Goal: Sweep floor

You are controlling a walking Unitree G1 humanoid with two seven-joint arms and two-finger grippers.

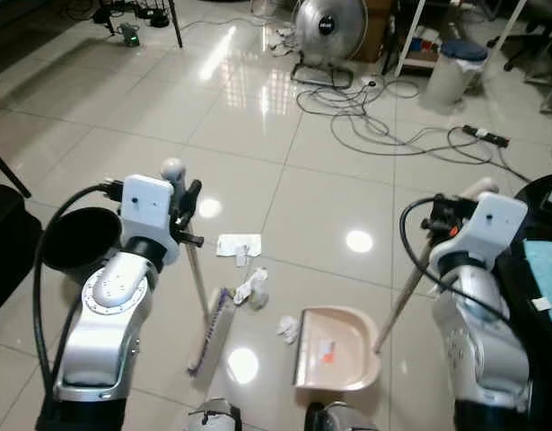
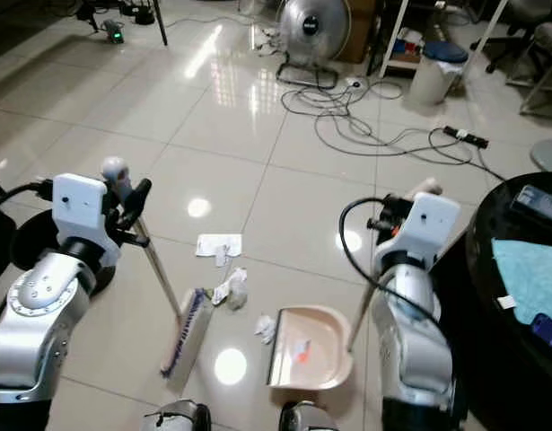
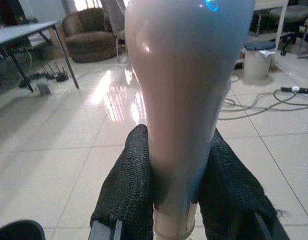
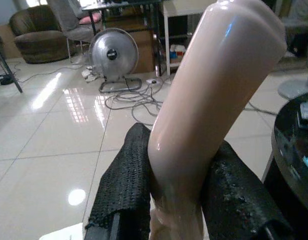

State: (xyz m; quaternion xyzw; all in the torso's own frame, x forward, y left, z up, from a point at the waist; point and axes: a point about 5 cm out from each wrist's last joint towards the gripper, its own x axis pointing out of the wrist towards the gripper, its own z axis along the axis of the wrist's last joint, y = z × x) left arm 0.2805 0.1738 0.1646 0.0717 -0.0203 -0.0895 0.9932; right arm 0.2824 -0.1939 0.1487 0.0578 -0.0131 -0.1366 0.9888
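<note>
Left hand [image 3: 176,200] clamped on the broom handle [image 3: 184,100], 2 black fingers [image 3: 128,190] pressing either side of the pale grip near its rounded top. Broom [image 1: 213,328] leans from that hand down toward the floor, brush head resting on the white tiles in front of the robot, just left of the dustpan [image 1: 338,346]. Right hand [image 4: 176,200] closed around the dustpan handle [image 4: 214,90], fingers [image 4: 126,180] tight on both sides of the beige grip; the long rod slants down to the pan. Dustpan sits flat on the floor [image 1: 258,117], mouth facing the broom, a small orange scrap inside it. Crumpled white paper bits [image 1: 253,287] lie between broom head and pan, one [image 1: 287,329] touching the pan's lip. A flat white sheet [image 1: 239,244] lies on the tiles just beyond them. Farther off: floor fan [image 1: 329,27], tangled cables [image 1: 383,126], a power strip [image 1: 485,136], white bin [image 1: 455,72]. Black bucket [image 1: 78,238] near the left arm. Dark round bench [image 2: 518,269] at right with a teal cloth [image 2: 531,274] on it.
</note>
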